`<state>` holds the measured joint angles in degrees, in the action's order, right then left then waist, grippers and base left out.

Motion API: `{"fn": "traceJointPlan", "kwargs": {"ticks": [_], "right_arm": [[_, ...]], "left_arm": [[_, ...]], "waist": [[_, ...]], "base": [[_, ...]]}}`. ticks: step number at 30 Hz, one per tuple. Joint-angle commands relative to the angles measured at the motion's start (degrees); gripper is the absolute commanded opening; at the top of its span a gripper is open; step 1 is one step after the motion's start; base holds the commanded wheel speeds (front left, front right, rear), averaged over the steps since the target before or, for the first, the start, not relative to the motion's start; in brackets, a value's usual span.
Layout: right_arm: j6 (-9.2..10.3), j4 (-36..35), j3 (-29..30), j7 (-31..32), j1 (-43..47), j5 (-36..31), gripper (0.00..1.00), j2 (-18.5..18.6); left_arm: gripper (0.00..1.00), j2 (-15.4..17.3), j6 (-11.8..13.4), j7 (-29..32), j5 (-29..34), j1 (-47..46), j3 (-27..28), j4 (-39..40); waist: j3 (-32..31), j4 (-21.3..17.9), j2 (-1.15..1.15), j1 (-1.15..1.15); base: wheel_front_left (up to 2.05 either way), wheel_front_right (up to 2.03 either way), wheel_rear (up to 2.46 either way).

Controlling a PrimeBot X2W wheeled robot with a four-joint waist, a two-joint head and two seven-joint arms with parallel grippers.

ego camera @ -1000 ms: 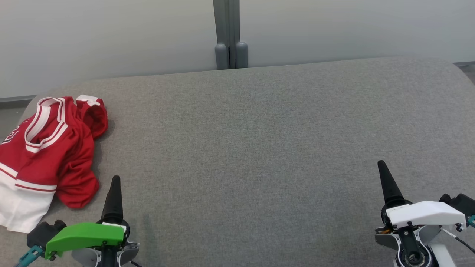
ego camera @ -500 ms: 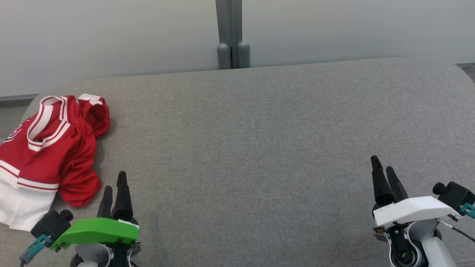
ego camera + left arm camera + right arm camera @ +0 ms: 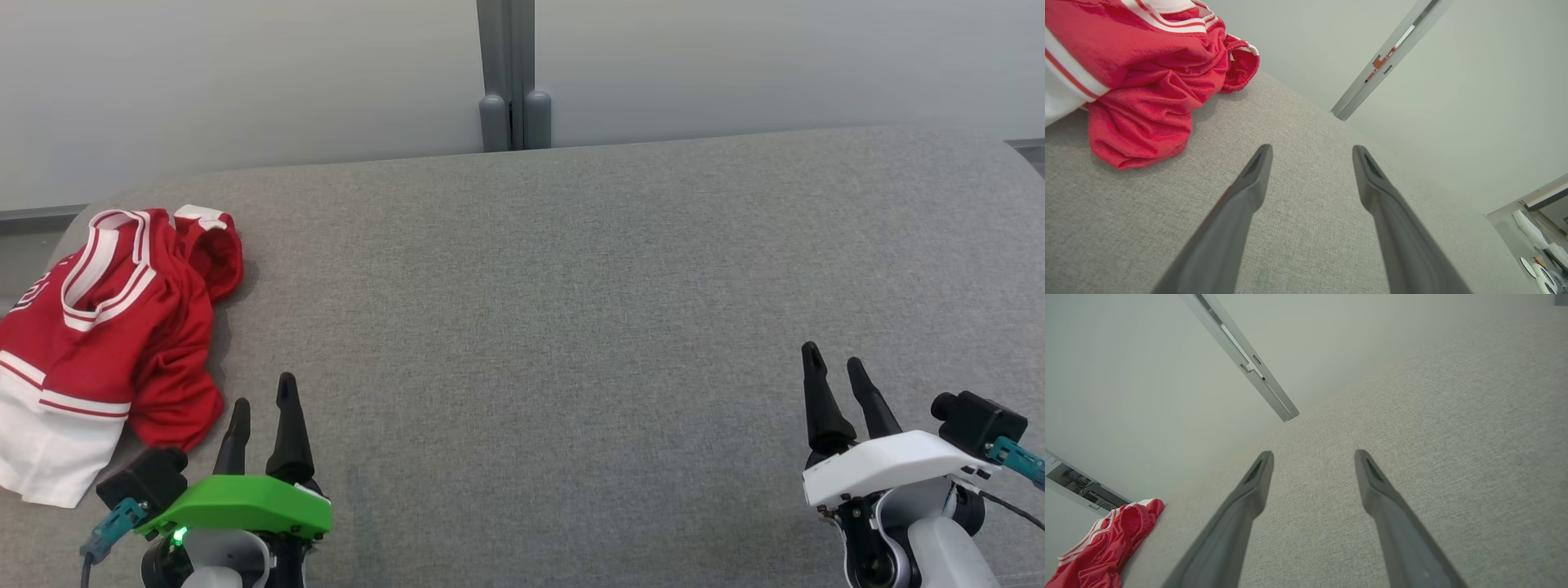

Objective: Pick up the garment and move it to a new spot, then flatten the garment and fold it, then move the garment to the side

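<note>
The garment (image 3: pixel 106 327) is a red jersey with white trim and a white lower band, lying crumpled at the far left of the grey padded surface (image 3: pixel 571 286). It also shows at the upper left in the left wrist view (image 3: pixel 1143 77) and at the lower left in the right wrist view (image 3: pixel 1102 547). My left gripper (image 3: pixel 263 390) is open just right of the garment's near red fold, apart from it, nothing between its fingers (image 3: pixel 1249 192). My right gripper (image 3: pixel 834 357) is open over bare fabric at the lower right.
A pale wall runs behind the surface, with a grey vertical post (image 3: pixel 514 82) at its middle. The surface's rounded left edge (image 3: pixel 73 229) lies close by the garment. Its right edge curves down at the far right (image 3: pixel 1020 163).
Both grippers have turned about their wrists, so each now shows two spread fingers instead of one. The left has crept right and forward, the right slightly left. The garment lies as before.
</note>
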<state>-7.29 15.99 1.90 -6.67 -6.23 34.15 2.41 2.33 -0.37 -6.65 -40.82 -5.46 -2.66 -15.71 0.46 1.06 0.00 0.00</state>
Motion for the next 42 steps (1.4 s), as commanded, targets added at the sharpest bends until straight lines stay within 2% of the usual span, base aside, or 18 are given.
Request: {"fn": "traceJointPlan", "kwargs": {"ticks": [1, 21, 42], "right_arm": [[-0.26, -0.25, -0.06, -0.66, -1.48, -2.10, 1.00, 0.40], [-0.26, 0.76, -1.06, -3.62, -2.06, -14.57, 1.00, 0.47], [-0.26, 1.97, -1.79, -6.23, -2.54, -24.34, 1.00, 0.54]], "left_arm": [[1.00, 0.44, 0.27, -0.66, 2.32, -1.57, -0.26, 0.24], [1.00, 0.56, 1.36, -3.64, 15.64, -1.74, -2.01, 0.66], [1.00, 0.66, 2.16, -6.22, 24.80, -2.07, -3.89, -0.14]], "waist": [[-0.01, 0.04, 0.00, 0.00], [0.60, 0.29, 0.00, 0.00], [1.00, 0.77, 0.00, 0.00]], "base": [[0.00, 0.00, 0.00], [0.00, 0.00, 0.00], [0.00, 0.00, 0.00]]}}
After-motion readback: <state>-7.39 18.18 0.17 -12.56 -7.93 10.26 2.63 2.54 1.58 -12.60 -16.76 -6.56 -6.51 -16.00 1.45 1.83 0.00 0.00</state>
